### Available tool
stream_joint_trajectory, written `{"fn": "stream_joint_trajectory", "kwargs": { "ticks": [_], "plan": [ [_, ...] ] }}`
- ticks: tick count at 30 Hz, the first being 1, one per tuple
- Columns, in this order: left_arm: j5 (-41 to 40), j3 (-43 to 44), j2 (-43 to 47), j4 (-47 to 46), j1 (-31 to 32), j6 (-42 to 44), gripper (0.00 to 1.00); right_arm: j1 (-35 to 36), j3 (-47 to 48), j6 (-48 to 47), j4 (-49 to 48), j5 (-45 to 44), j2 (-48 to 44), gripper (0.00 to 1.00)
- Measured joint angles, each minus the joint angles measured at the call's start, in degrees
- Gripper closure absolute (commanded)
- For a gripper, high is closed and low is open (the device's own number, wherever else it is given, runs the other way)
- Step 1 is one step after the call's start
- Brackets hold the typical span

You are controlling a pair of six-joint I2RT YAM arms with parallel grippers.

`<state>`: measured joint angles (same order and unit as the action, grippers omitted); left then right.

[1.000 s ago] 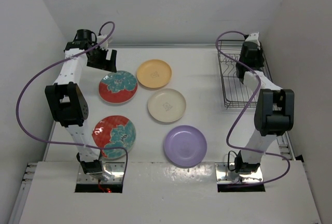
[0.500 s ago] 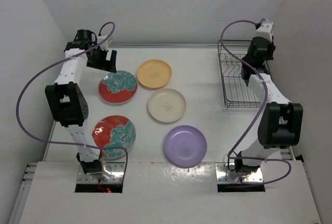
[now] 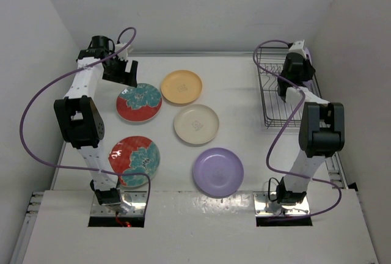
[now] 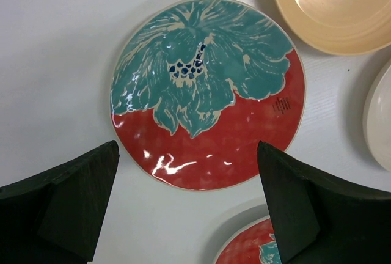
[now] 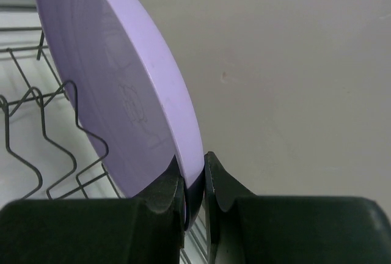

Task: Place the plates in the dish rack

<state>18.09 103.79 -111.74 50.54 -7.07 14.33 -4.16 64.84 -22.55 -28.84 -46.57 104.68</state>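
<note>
The white tabletop (image 3: 238,74) carries the dark wire dish rack (image 3: 273,102) in its far right corner. The right arm (image 3: 321,131) has swung back in over the rack from its higher, outward reach; the left arm (image 3: 78,120) has not moved. Five plates lie flat as before: the farther red floral plate (image 4: 206,93) and the nearer red floral plate (image 3: 134,161) by the left edge, the orange-yellow plate (image 3: 181,87), the cream plate (image 3: 196,124) and the flat lilac plate (image 3: 218,172). The upright lilac plate (image 5: 116,93) stands on edge by the rack's prongs, its rim pinched in the nearly closed right jaws. The left jaws gape wide and hold nothing above the farther red floral plate.
</note>
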Motion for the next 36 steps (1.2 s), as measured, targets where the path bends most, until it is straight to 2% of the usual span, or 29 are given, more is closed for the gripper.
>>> {"fn": "stream_joint_trajectory", "kwargs": {
  "ticks": [4, 14, 20, 24, 27, 28, 30, 34, 36],
  "plan": [
    [-0.2, 0.0, 0.0, 0.0, 0.0, 0.1, 0.01, -0.1, 0.0, 1.6, 1.5, 0.4, 0.5, 1.0],
    [-0.4, 0.0, 0.0, 0.0, 0.0, 0.2, 0.01, -4.8, 2.5, 18.0, 14.1, 9.5, 0.5, 1.0],
    [-0.4, 0.0, 0.0, 0.0, 0.3, 0.2, 0.01, -6.4, 3.6, 24.9, 17.7, 12.1, 0.5, 1.0],
    [-0.4, 0.0, 0.0, 0.0, 0.3, 0.2, 0.01, -6.6, 4.0, 26.6, 19.1, 13.6, 0.5, 0.75],
    [-0.4, 0.0, 0.0, 0.0, 0.3, 0.2, 0.01, -6.5, 4.3, 26.4, 21.4, 14.6, 0.5, 0.66],
    [-0.4, 0.0, 0.0, 0.0, 0.3, 0.2, 0.01, -6.5, 4.3, 26.2, 22.3, 14.9, 0.5, 0.58],
    [-0.3, 0.0, 0.0, 0.0, 0.3, 0.2, 0.01, -6.4, 4.2, 25.3, 23.4, 15.4, 0.2, 0.52],
    [-0.3, 0.0, 0.0, 0.0, 0.3, 0.2, 0.01, -6.4, 4.2, 23.1, 25.4, 15.6, -2.4, 0.25],
    [-0.3, 0.0, 0.0, 0.1, 0.3, 0.2, 0.01, -6.3, 4.2, 22.4, 26.4, 15.6, -4.5, 0.16]
  ]
}}
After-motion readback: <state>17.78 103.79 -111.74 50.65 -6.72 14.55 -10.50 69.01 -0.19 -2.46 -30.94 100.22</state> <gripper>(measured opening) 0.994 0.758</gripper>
